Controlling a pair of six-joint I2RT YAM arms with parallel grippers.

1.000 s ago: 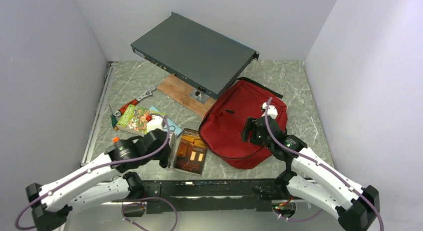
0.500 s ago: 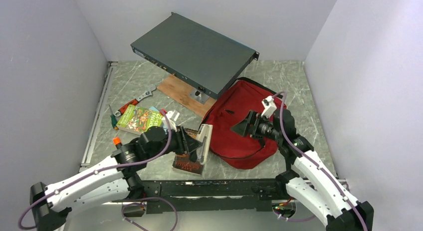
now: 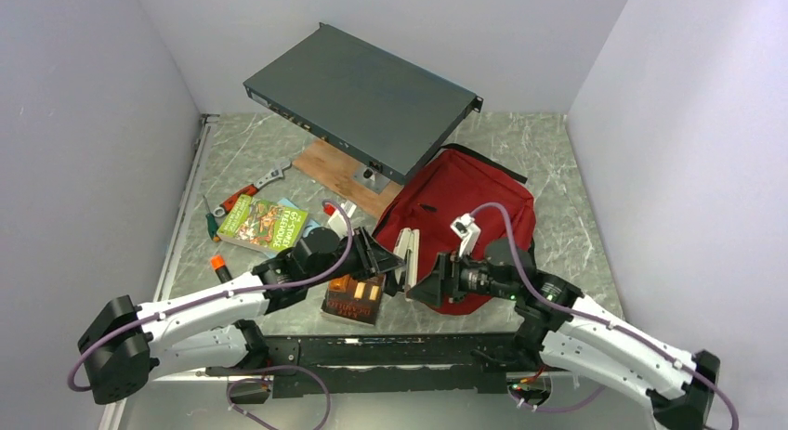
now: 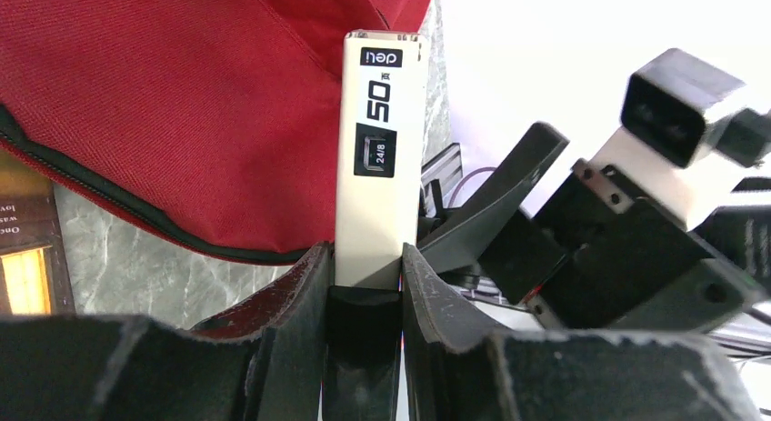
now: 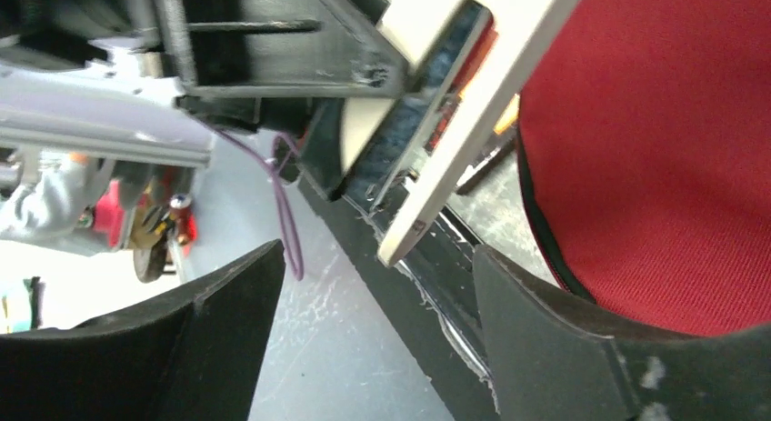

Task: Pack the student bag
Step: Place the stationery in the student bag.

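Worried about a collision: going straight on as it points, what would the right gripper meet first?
Probably the white stapler gripped by the left gripper; it lies just ahead of the right gripper's open jaws, though depth is unclear.

**Cloth, plastic, metal and wood on a stone-look top**

The student bag (image 4: 182, 103) is red woven cloth, matt, with a fine visible weave. The stapler (image 4: 380, 166) has a smooth cream shell with a faint sheen. The left gripper (image 4: 366, 257) has black fingers (image 4: 305, 294), matt and scuffed pale at the edges. The metal box (image 3: 362, 100) is dark grey and matt. The board (image 3: 330, 165) is bare brown wood. The table (image 3: 242, 156) looks like smooth grey-green marble. The green book (image 3: 260, 221) has a glossy paper cover.
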